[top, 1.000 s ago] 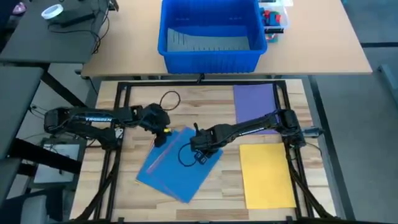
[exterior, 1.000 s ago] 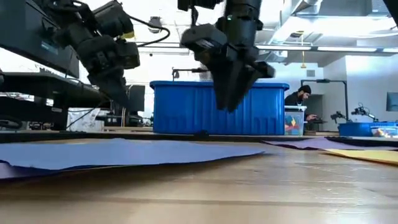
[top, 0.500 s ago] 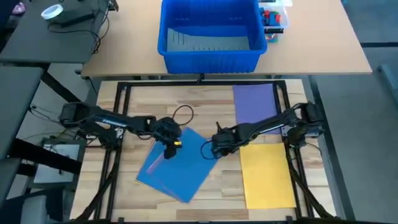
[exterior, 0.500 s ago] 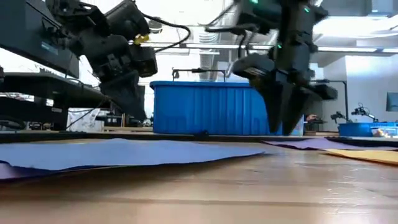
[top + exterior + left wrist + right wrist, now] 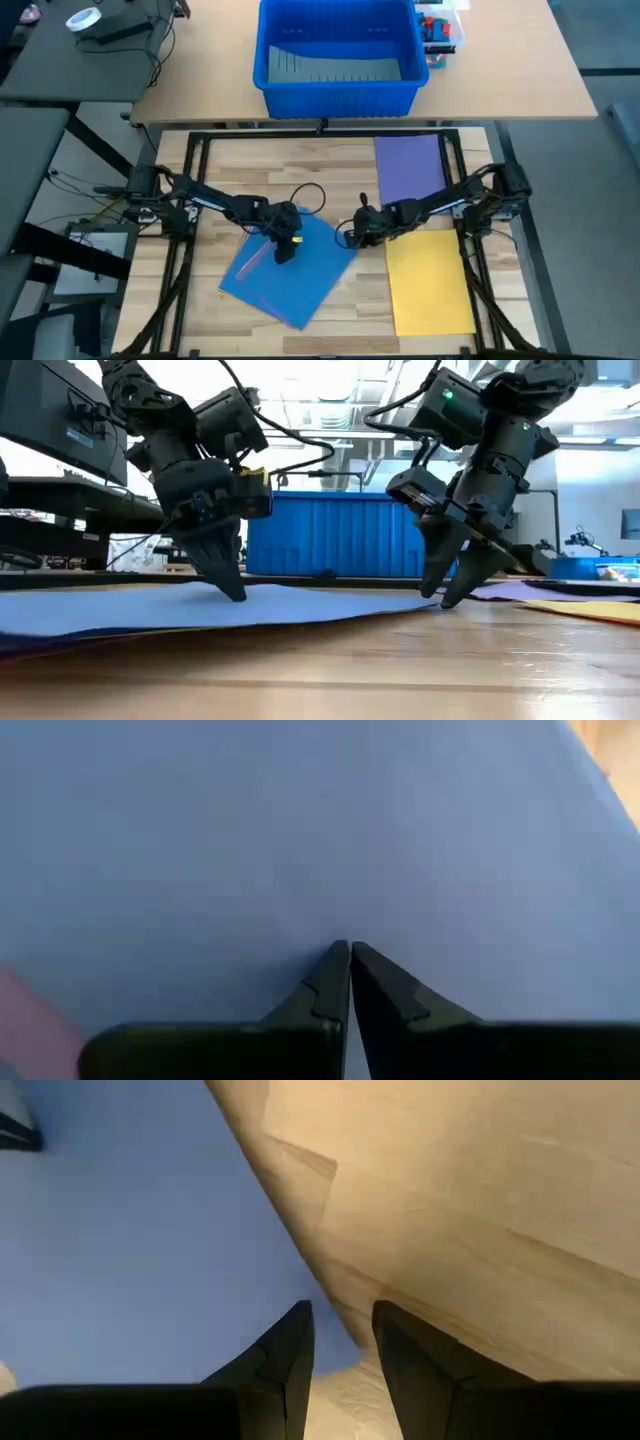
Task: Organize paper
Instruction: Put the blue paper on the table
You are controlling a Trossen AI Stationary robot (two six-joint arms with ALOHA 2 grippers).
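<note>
The blue sheet [image 5: 288, 268] lies askew on the table [image 5: 330, 180], left of the yellow sheet [image 5: 428, 282] and purple sheet [image 5: 410, 168]. The left gripper [image 5: 232, 592], fingers pinched together, presses its tips on the blue sheet. The right gripper [image 5: 440, 596], slightly parted, stands at that sheet's right corner.

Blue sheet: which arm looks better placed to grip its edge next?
Likely the right: the right gripper straddles the blue sheet corner, fingers apart. The left gripper, shut, presses mid-sheet.
</note>
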